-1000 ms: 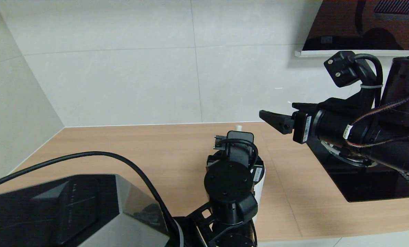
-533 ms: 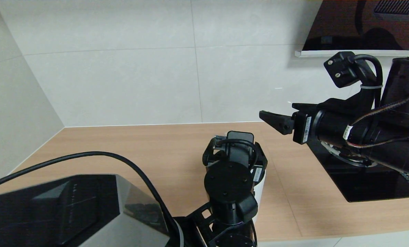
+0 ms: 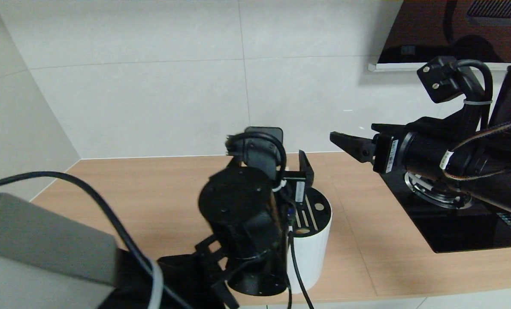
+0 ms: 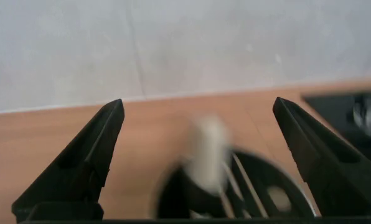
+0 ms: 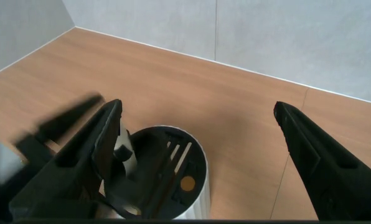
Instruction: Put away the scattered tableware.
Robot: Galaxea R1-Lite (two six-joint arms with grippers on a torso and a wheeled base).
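My left claw (image 4: 198, 106) hangs released, fingers wide apart, just above the white holder (image 3: 311, 253). The holder stands on the wooden counter (image 3: 152, 189) near its front edge, at about six o'clock in my head view. A white handle (image 4: 209, 152), blurred in my left wrist view, sticks up from the holder's black slotted top, under the gap between those fingers. At about one o'clock of the holder, higher up, my right claw (image 5: 198, 107) is released too, fingers spread wide and pointing toward nine o'clock. At three o'clock of the holder a black cooktop (image 3: 452, 231) sits in the counter.
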